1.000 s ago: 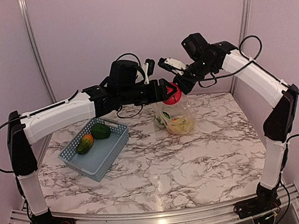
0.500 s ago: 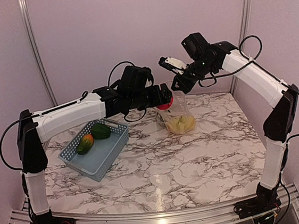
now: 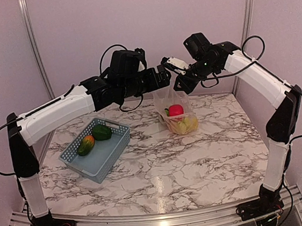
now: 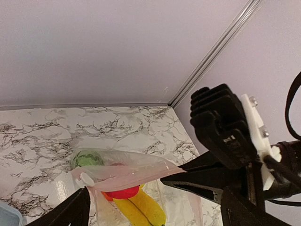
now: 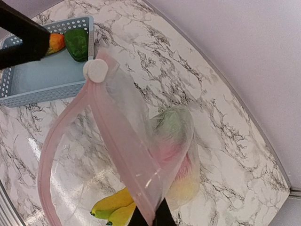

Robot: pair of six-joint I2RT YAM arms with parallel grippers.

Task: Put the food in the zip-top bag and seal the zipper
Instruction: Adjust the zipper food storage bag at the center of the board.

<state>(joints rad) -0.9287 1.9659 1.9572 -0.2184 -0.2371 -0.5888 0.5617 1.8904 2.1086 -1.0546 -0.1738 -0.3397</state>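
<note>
The right gripper (image 5: pixel 150 217) is pinched tight on the zipper (image 5: pixel 123 155). It holds one lip of the zip-top bag (image 3: pixel 179 115) up by that thin pink strip alone. The white slider (image 5: pixel 95 70) sits at the end of the strip away from the fingers.

Straight below the grip the bag hangs open. Inside lie the red apple (image 3: pixel 176 110), the yellow banana (image 5: pixel 113 206) and the striped green melon (image 4: pixel 86 159), low down where the bag seems to rest on the marble table (image 3: pixel 162 171).

Just beside that grip, above the bag's mouth, the left gripper (image 3: pixel 162 79) has its jaws spread wide with nothing between them.

Well away from it, lower and off to its outer side, the blue-grey basket (image 3: pixel 102 157) holds a green piece (image 3: pixel 101 132) and a green-orange piece (image 3: pixel 86 145), so the filling looks unfinished.

The main risk is the single pinch. The slick strip could slide out under the fruits' weight, or under a knock from the left arm, and the bag would drop and spill. The free lip sags away from the held one, but another fruit could catch on the rim and fall outside. A tug on the thin film could also tip the bag.
</note>
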